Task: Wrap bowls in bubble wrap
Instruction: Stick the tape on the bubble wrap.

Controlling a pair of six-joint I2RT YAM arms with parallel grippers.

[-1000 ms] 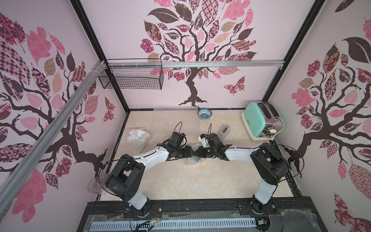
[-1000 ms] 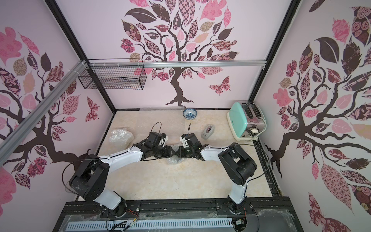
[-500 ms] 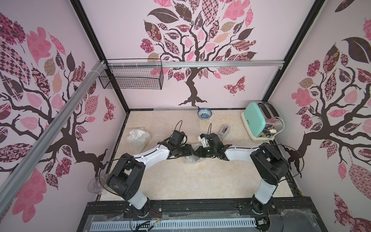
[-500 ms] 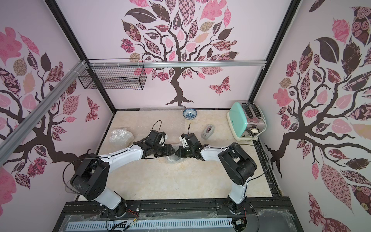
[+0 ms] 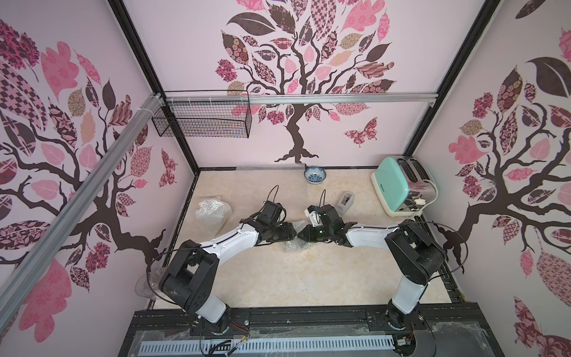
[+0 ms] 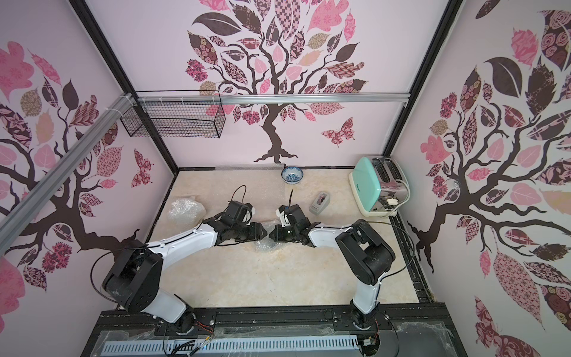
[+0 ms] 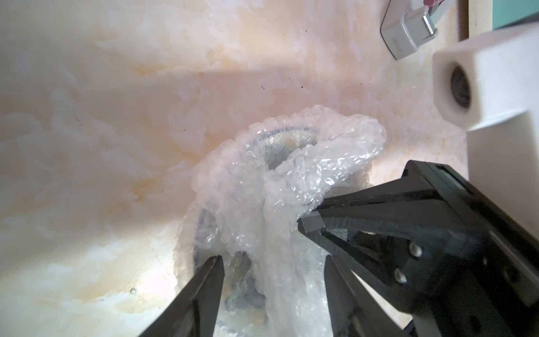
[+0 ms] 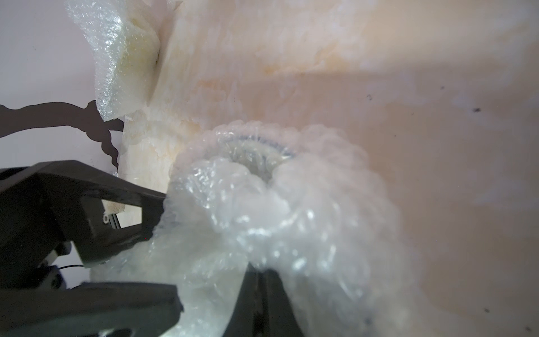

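Since a second ago the fingers of the left hand have been spread a little wider, while both arms have been kept tip to tip at the centre of both top views. In the left wrist view those fingers are seen apart, set to either side of a gathered strand of bubble wrap, not closed on it. The right hand is clamped on that strand, its jaws pressed together with the wrap pinched at their tips. Beneath the wrap a bowl is made out, resting on the bench; its blue rim line and yellowish inside show through the plastic. A second bowl, blue-and-white and bare, is found at the upper middle of the bench, by the back wall, just beside a flat sheet of wrap. A crumpled bundle of wrap lies at the left edge; what it holds cannot be told. A mint toaster and a small grey box are placed at the upper right.
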